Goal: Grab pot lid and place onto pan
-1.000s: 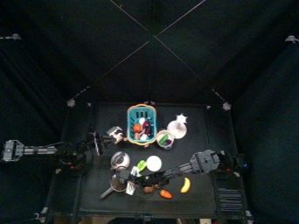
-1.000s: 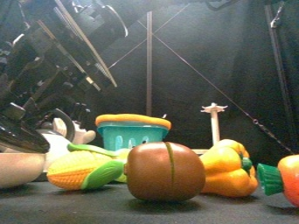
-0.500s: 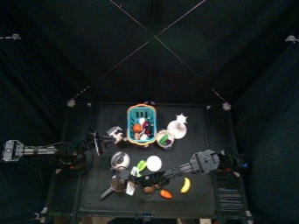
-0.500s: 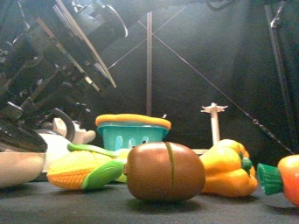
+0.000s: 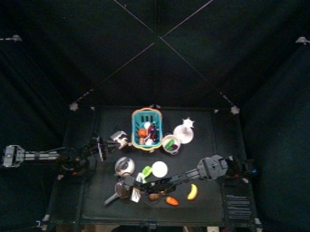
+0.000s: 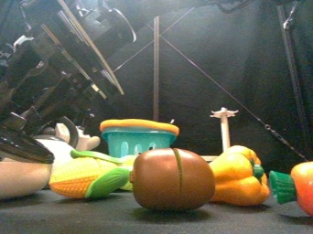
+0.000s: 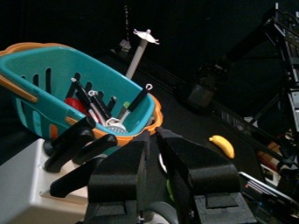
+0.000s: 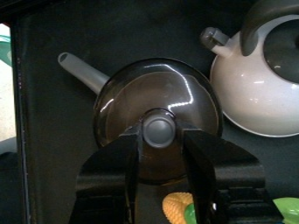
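Almost nothing has shifted over the last second: the right gripper (image 8: 160, 140) stays where it was, its jaws pressed close on either side of the pale knob of the pot lid (image 8: 126, 101), apparently clamped on it. The lid already covers the pan (image 8: 79, 68), of which the straight handle and the pale side show. Whether it rests on the rim or hangs just above cannot be told, so my guess is that seating and release are all that remain. Toy corn (image 8: 177, 208) lies nearest the jaws, and the silvery pot (image 8: 263, 83) stands just beside the lid, a likely thing to bump on withdrawal. Along the tabletop's front sit a brown round toy (image 6: 173, 178) and a yellow pepper (image 6: 236, 174). Farther back the left gripper (image 7: 155, 171) rests by the teal basket (image 7: 59, 74), jaws nearly together and empty.
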